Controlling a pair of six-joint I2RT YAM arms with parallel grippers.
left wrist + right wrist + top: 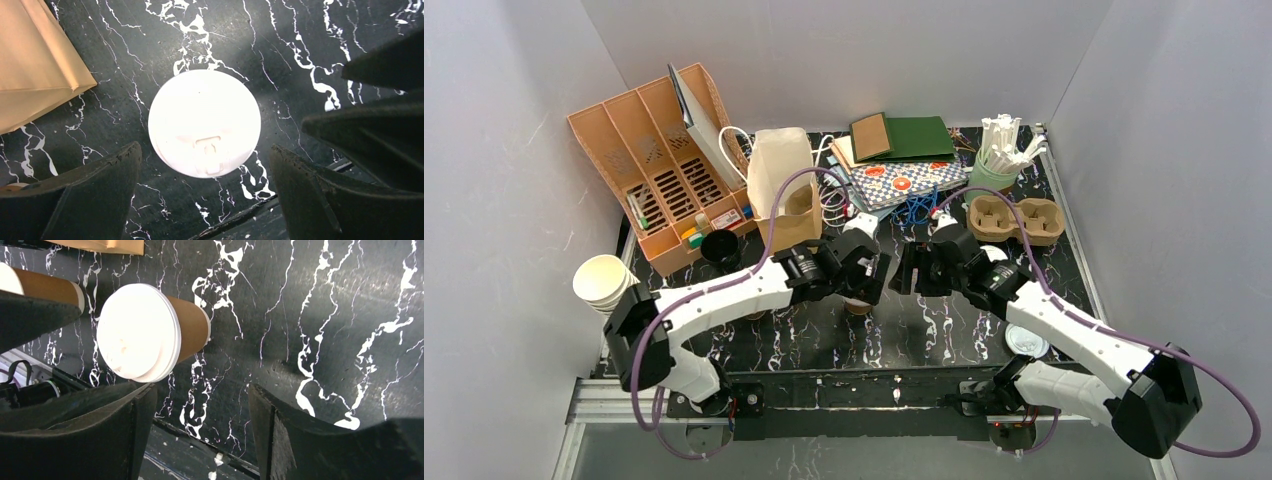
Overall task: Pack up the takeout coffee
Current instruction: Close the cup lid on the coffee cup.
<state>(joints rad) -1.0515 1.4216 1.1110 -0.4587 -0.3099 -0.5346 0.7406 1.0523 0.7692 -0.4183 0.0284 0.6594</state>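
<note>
From above, the black marbled table [924, 330] is walled in on the left, far and right sides. Clutter fills the far half: a tan organizer [649, 165] at the far left, a paper bag [782, 190] beside it, and a cup carrier [1014, 218] at the far right. A black cup [720, 247] stands near the organizer, a stack of cream cups [604, 283] sits at the left edge, and a loose lid [1027, 341] lies near the right arm. The near middle strip is bare. The left gripper [861, 283] and the right gripper [911, 270] meet close together at the centre, over a coffee cup [857, 306].

The left wrist camera looks straight down on the cup's round white lid [204, 122], with its small sip tab toward the near edge. The lid sits between the left gripper's fingers [85, 200], which are spread wide with dark table showing on both sides, so the cup is released. The bag's corner lies just to the left. Dark parts crowd the right.

On the right wrist camera, the cup [192, 327] shows a tan-brown wall under its white lid. It stands left of the gap and apart from the fingers [310, 440]. The jaws are spread and grasp nothing. Bare table stretches to the right. A second tan cup [47, 287] is half hidden at the upper left.
</note>
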